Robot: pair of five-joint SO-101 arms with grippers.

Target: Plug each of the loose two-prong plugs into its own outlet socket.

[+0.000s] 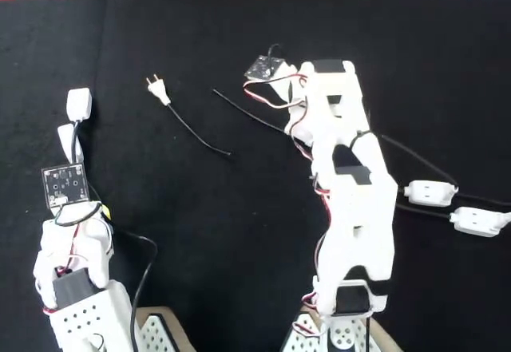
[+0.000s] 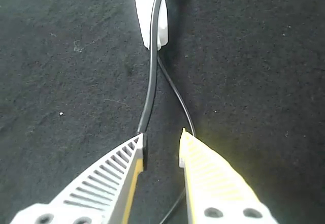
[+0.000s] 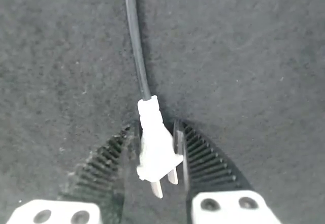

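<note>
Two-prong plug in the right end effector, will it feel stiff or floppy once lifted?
The two-prong plug looks like small hard moulded plastic, so it is probably rigid and light. Its thin black cord likely trails limply and tugs little. The smooth tapered body could slip in the right end effector.

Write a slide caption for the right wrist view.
Right gripper clasps white two-prong plug, cord trailing across black cloth.

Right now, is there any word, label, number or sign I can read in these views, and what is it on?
None can be read.
On the left wrist board: marks too small to read.
On the right wrist board: likewise too small.
On the white plug, outlet sockets and black table: no print visible.
</note>
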